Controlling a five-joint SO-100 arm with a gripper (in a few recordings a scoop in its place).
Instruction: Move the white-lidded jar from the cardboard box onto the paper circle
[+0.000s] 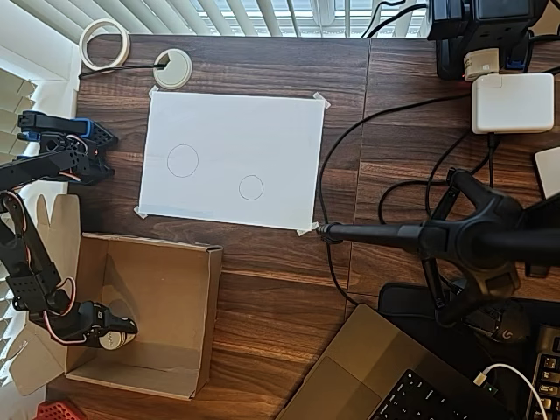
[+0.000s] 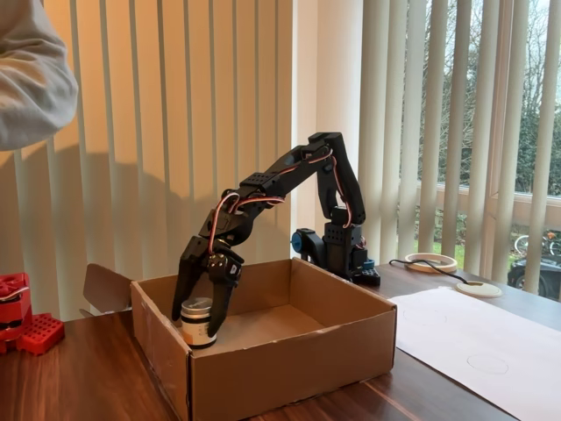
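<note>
Overhead view shows the gripper (image 1: 112, 334) reaching down into the cardboard box (image 1: 188, 350), its fingers set either side of the white-lidded jar (image 1: 115, 338) near the box's left wall, while the paper circle (image 1: 251, 187) waits well apart on the white sheet (image 1: 262, 131), beside a larger drawn circle (image 1: 182, 161). Fixed view from the side has the fingers (image 2: 188, 279) pinching the jar (image 2: 198, 323) just below its lid, which likely keeps it upright for its release inside the box.
</note>
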